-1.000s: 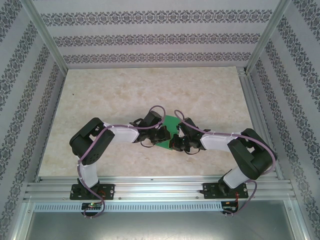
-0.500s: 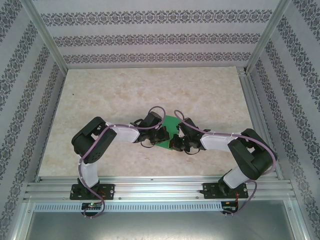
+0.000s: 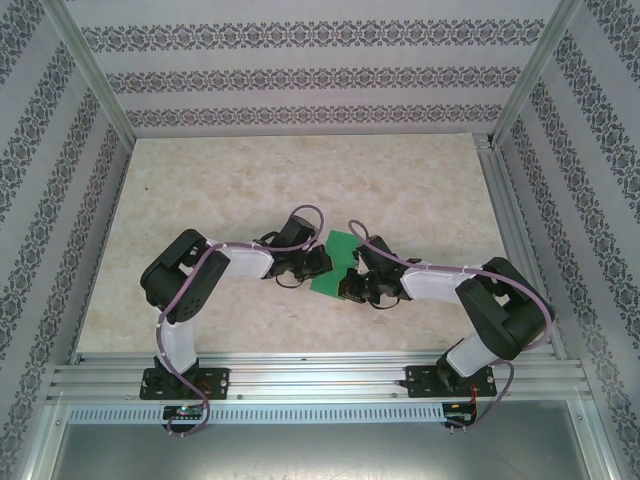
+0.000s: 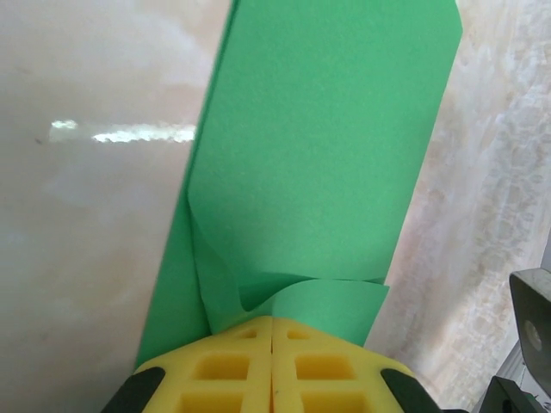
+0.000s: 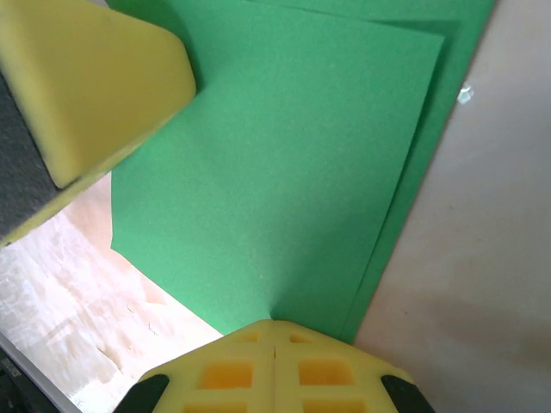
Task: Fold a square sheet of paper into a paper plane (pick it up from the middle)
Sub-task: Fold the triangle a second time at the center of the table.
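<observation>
— Where's the sheet of paper (image 3: 335,265)?

— Near the middle of the counter (image 3: 300,180), a little toward 6 o'clock, between the two arms. It's bright green and doubled over into layers.

— And the left end effector (image 3: 312,262)?

— At the sheet's 9 o'clock. In its wrist view, the left end effector (image 4: 272,331) has its jaws together, and a curl of the sheet of paper (image 4: 327,155) runs up into the seam. It's clamped on that edge.

— The right one?

— The right end effector (image 3: 352,286) sits at about the sheet's 5 o'clock. Seen close, the right end effector (image 5: 274,331) has its jaws pressed together right at the edge of the sheet of paper (image 5: 275,189). Whether they pinch it or just touch it, I can't tell. A yellow finger (image 5: 95,86) of the left arm shows at 10 o'clock there.
</observation>
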Available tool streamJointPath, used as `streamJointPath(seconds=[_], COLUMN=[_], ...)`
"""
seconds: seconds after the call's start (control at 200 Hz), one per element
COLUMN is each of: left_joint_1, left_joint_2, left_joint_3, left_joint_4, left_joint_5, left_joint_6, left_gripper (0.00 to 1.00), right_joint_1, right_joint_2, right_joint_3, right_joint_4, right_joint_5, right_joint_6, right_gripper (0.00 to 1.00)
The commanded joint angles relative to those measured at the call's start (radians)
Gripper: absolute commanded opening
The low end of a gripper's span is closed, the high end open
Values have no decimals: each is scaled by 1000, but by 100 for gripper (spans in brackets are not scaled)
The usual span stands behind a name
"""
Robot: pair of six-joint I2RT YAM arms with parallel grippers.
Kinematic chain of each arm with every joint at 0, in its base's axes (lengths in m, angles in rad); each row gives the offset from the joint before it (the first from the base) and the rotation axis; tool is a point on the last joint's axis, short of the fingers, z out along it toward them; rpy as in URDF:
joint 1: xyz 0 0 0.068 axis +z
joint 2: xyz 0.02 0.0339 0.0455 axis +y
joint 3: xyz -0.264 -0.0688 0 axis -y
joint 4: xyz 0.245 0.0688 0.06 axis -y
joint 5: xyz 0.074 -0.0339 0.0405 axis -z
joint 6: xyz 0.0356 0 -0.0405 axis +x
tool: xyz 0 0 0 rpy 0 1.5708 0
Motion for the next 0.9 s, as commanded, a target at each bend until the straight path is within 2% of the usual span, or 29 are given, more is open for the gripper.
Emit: streamJointPath(seconds=[0.0, 0.18, 0.27, 0.525, 0.744, 0.894], left_joint_1=[66, 96, 101, 150, 153, 130], left_joint_2=[31, 76, 88, 72, 11, -48], left_joint_3=[17, 80, 111, 111, 114, 107], left_joint_4=[-2, -16, -58, -67, -12, -18], left_joint_5=[-74, -41, -59, -62, 25, 91], left_joint_6=[47, 61, 73, 68, 65, 56], left_gripper=[10, 11, 11, 13, 19, 18], right_joint_1=[-12, -11, -11, -12, -13, -15], right_joint_2=[19, 21, 21, 22, 15, 21], right_joint_3=[-51, -51, -47, -44, -23, 6], right_joint_4=[-152, -147, -150, -160, -162, -177], right_joint_5=[80, 72, 71, 71, 69, 74], right_joint_6=[-22, -22, -22, -26, -35, -46], right_gripper=[0, 0, 0, 0, 0, 0])
